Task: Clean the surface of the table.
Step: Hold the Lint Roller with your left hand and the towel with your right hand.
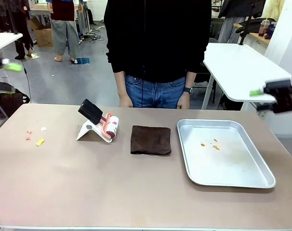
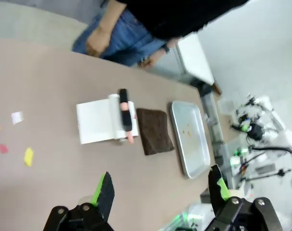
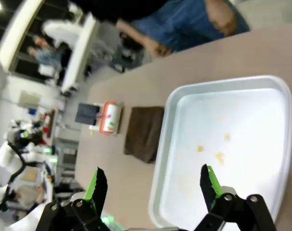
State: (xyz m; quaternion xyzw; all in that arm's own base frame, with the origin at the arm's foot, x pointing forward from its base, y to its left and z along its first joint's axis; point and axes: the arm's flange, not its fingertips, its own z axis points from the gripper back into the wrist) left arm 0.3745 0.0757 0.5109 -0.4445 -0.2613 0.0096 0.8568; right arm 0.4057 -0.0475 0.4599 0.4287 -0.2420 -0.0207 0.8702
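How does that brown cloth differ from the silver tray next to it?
The brown cloth is dark, soft and folded into a square; the silver tray is shiny, hard and rimmed. The tray is clearly larger than the cloth. Nothing lies on the cloth, while the tray holds a few orange crumbs. Both lie flat on the table, side by side without touching.

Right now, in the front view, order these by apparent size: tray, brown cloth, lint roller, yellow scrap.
1. tray
2. brown cloth and lint roller with its stand: too alike to rank
3. yellow scrap, smallest
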